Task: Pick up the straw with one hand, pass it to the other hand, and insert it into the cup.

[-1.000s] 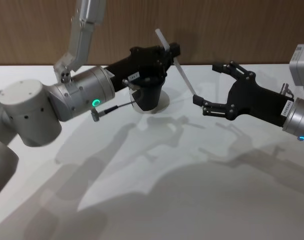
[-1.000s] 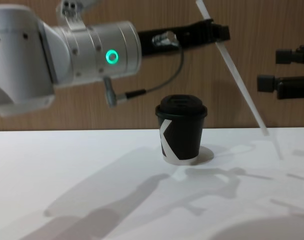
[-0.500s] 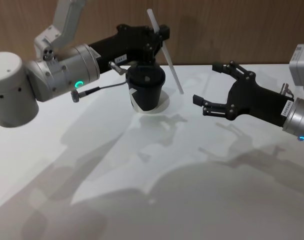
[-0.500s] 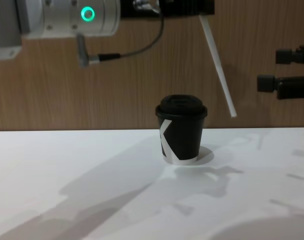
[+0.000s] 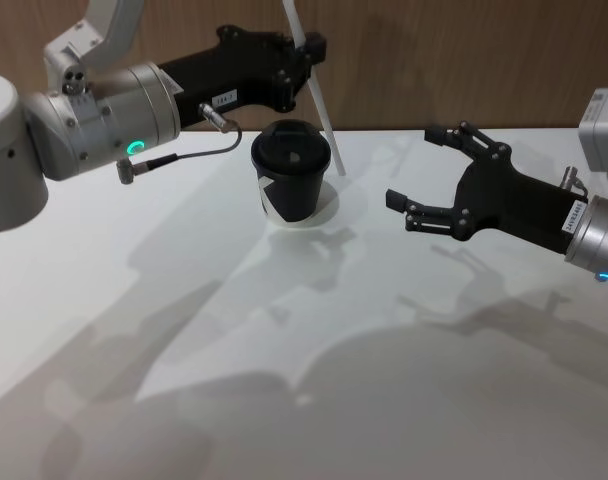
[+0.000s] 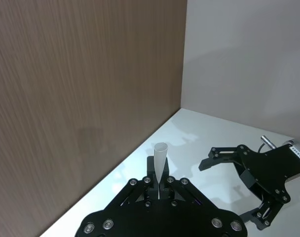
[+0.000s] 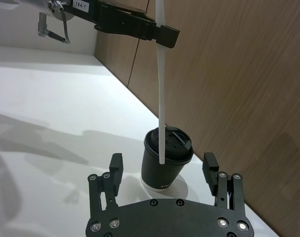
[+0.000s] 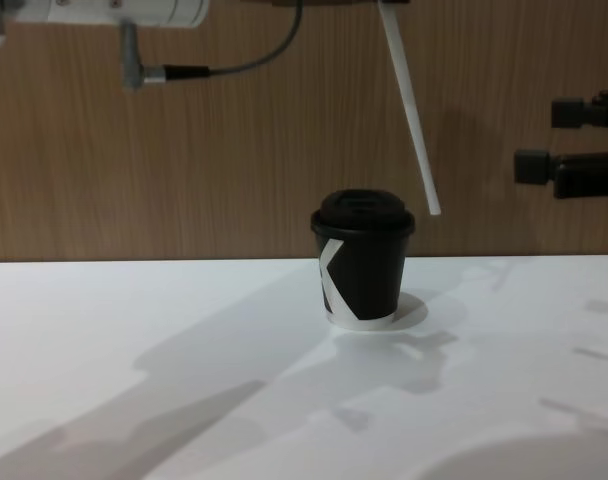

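**Condition.** The left pincer (image 5: 306,48) is clamped on the straw (image 5: 316,95), gripping it toward its upper end, high over the far side of the counter (image 5: 284,360). The straw hangs tilted, not plumb. In the chest view its lower end sits just to the right of the lid (image 8: 364,210), roughly level with the lid top and not touching it. The cup (image 5: 290,185) stands upright on the counter, below the left pincer. The right pincer (image 5: 412,166) waits to the right of the cup, well apart from it, with its jaws wide apart and nothing in them.

**Hazards.**
- Missed opening. If you lower the straw on its present line, expect the tip to meet the lid's rim or pass down the cup's right side. Cause: the tip is offset from the lid centre.
- Cup upset. The cup looks light. A slanted straw pressing on the lid would push sideways and may slide or tip it.
- Straw pivot. The long free length below the grip gives leverage. Contact at the tip may swing the straw within the clamp or bend it.
- Unverified target. The lid's opening is too small to locate with certainty.
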